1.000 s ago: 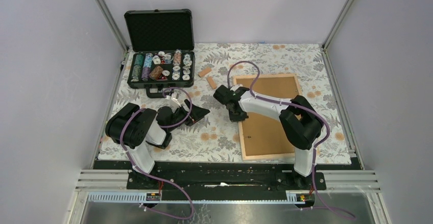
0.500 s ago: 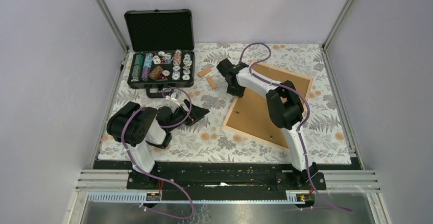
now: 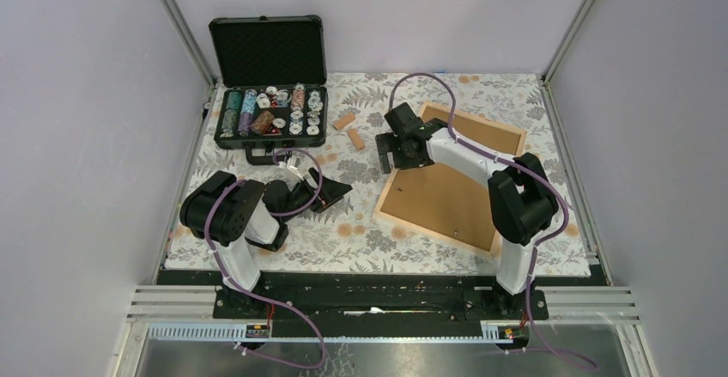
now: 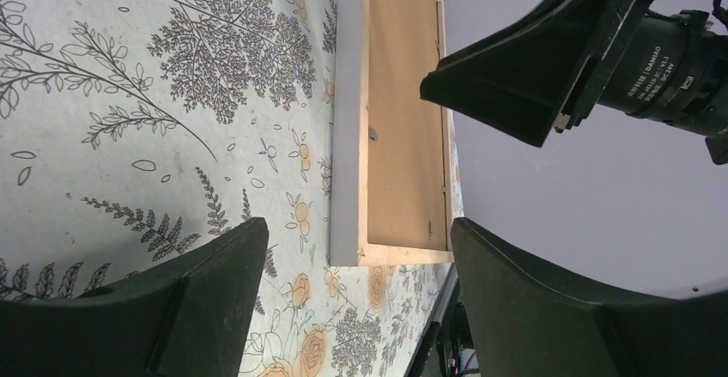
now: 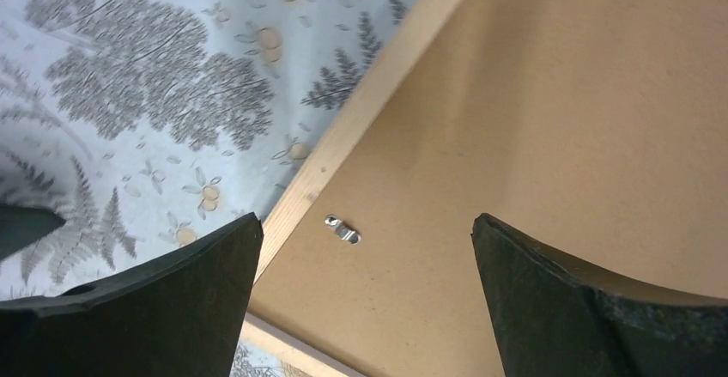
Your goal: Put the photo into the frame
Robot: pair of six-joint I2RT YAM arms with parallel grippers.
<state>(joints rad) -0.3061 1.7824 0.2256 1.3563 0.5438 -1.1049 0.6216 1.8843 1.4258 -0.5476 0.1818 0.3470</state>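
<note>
Top external view: the right tool (image 3: 401, 152) hangs spread wide, gripping nothing, over the left edge of the frame (image 3: 476, 118). The frame lies back-up and skewed on the floral table (image 3: 360, 231), its brown backing board (image 3: 446, 192) facing upward. Directly under the tool, a metal clip (image 5: 343, 229) sits on the board just inside the pale strip. Two wooden blocks (image 3: 344, 122) lie near its left, apart from the frame. The left tool (image 4: 356, 231), also spread and gripping nothing, sits low, with open table between it and the frame's side.
</note>
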